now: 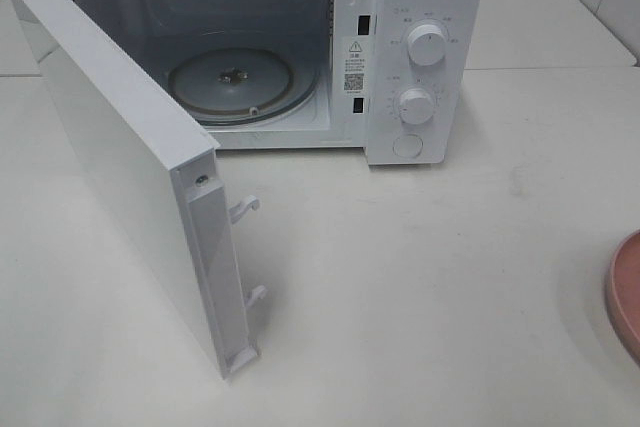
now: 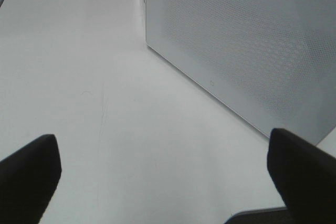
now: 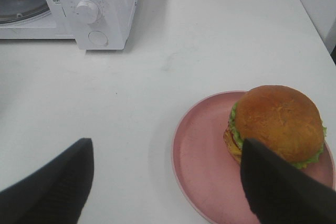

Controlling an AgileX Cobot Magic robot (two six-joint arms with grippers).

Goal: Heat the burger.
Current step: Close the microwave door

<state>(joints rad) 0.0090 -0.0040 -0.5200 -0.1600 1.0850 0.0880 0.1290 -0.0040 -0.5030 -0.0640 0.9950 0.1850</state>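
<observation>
The burger [image 3: 277, 123] sits on the pink plate [image 3: 202, 153], well apart from the open microwave [image 1: 420, 57]. The right pincer [image 3: 165, 182] hangs spread beside it, empty; centre it over the bun and close gently. The left pincer [image 2: 163, 177] is spread too.

one microwave [image 1: 300, 47], door [image 1: 130, 177] swung open, one glass turntable [image 1: 230, 85] inside, two knobs [image 1: 427, 45], perhaps one round button [image 1: 408, 145] below. one burger [image 3: 276, 124]. one pink plate [image 3: 202, 156]. two pincers: left [image 2: 168, 177], right [image 3: 168, 182].
</observation>
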